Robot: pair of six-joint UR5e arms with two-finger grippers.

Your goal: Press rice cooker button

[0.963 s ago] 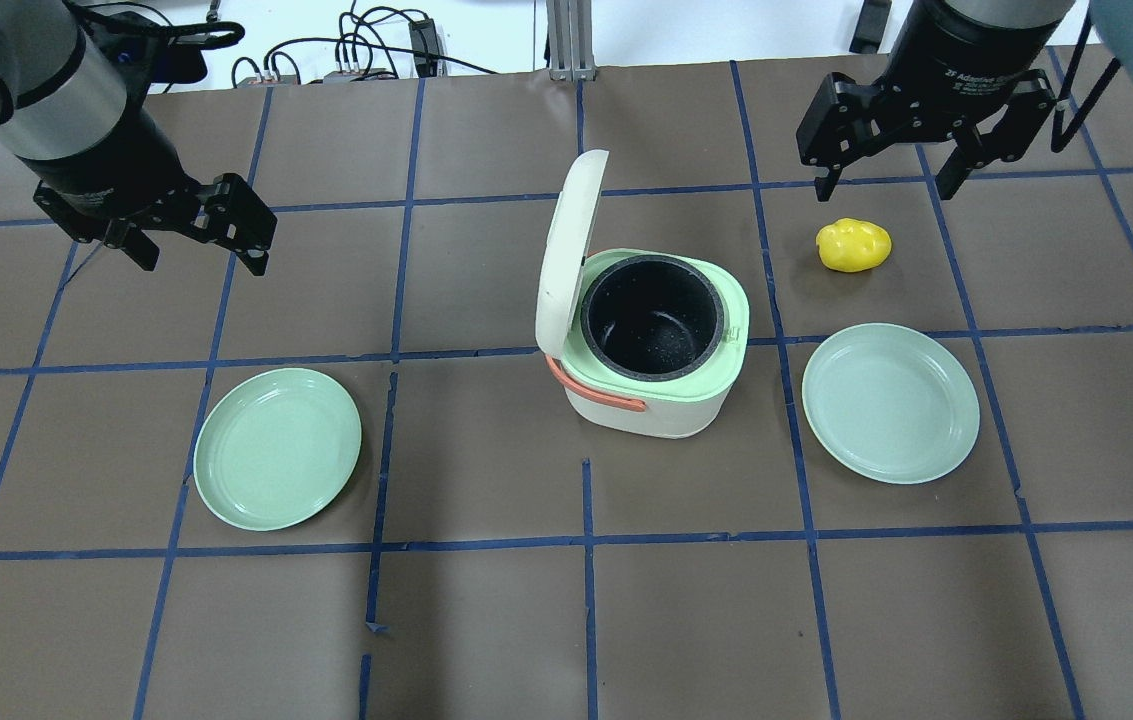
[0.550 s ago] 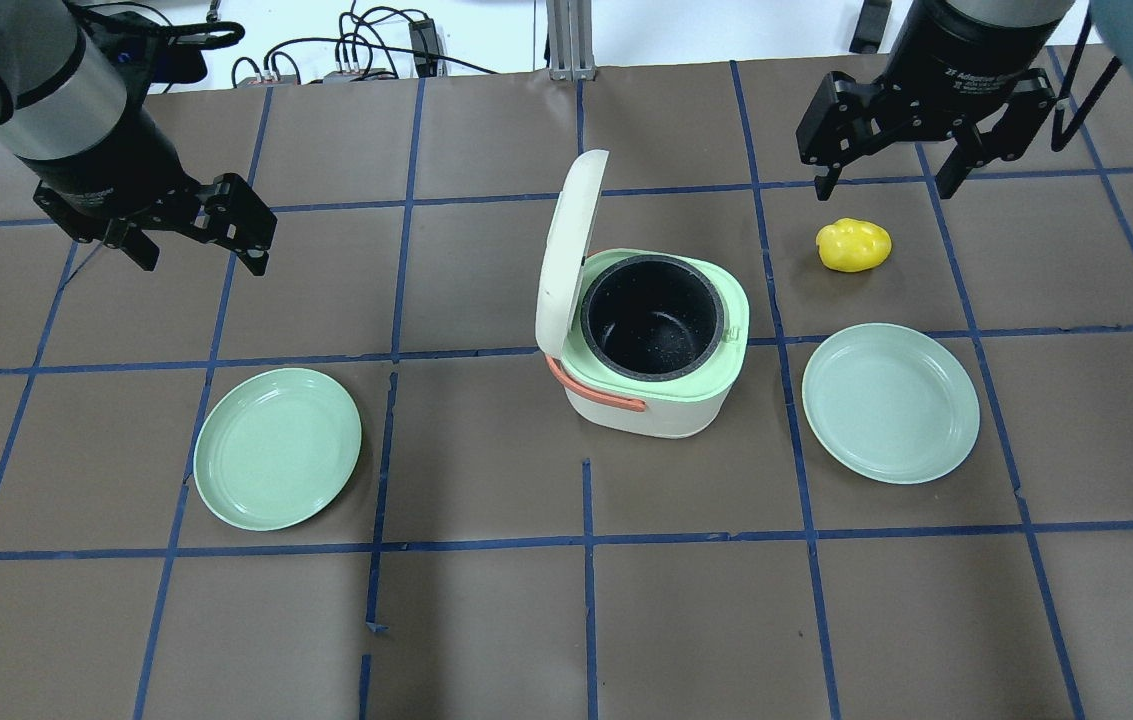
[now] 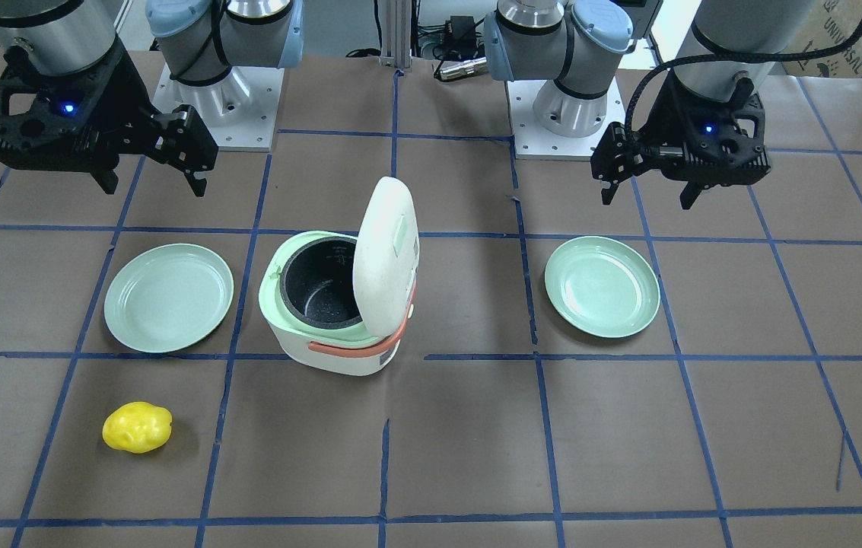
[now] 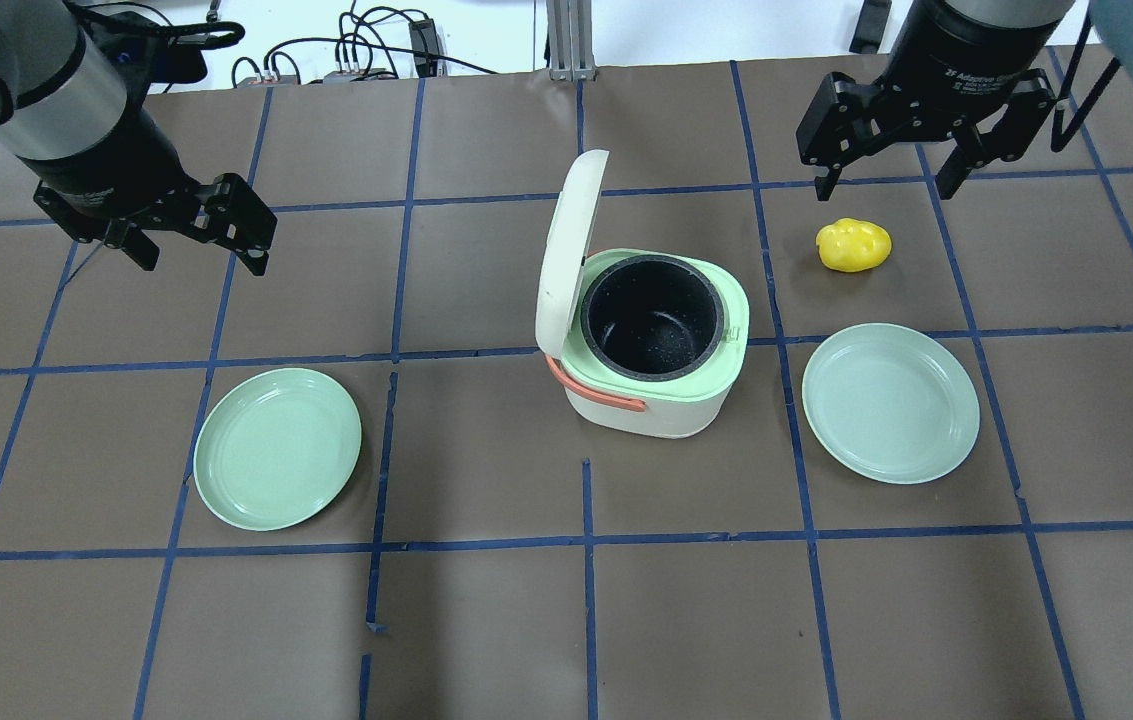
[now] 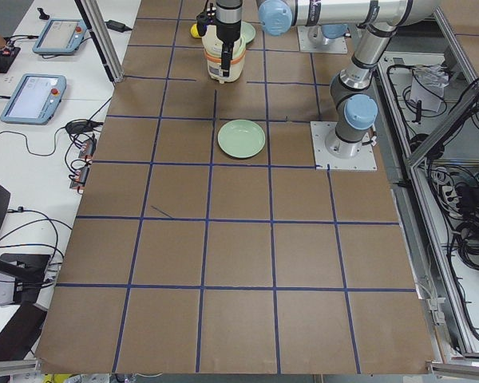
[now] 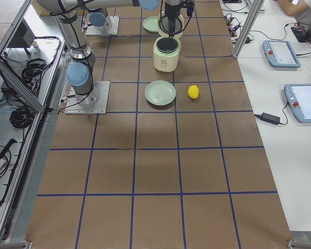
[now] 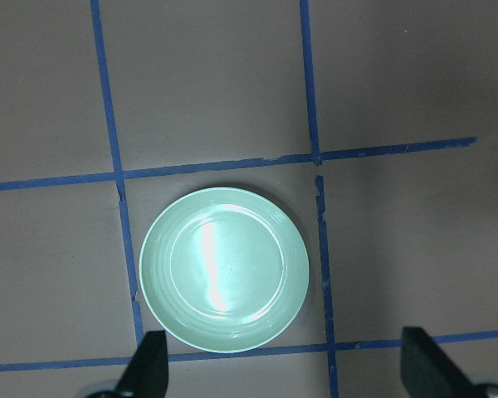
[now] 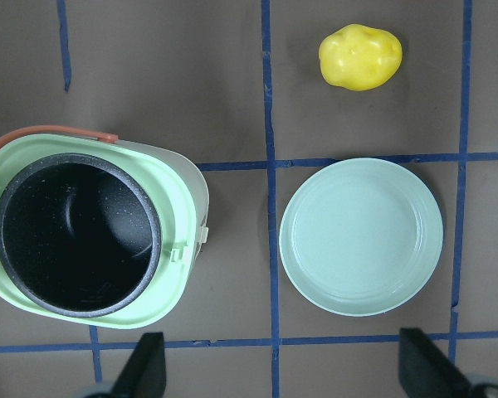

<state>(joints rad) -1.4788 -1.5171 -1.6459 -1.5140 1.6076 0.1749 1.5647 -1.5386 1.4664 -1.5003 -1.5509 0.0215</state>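
Observation:
The white and green rice cooker [image 4: 651,395] stands at the table's middle with its lid [image 4: 566,250] swung up and the black pot [image 4: 651,315] empty; it also shows in the front-facing view [image 3: 332,346] and the right wrist view [image 8: 178,215]. I cannot make out its button clearly. My left gripper [image 4: 201,258] hangs open and empty above the table, far left of the cooker. My right gripper [image 4: 884,190] hangs open and empty at the back right, above a yellow potato-like object [image 4: 854,245].
A green plate [image 4: 276,447] lies to the cooker's left, under the left wrist camera [image 7: 224,269]. A second green plate [image 4: 891,402] lies to its right. Blue tape lines grid the brown table. Cables lie past the far edge.

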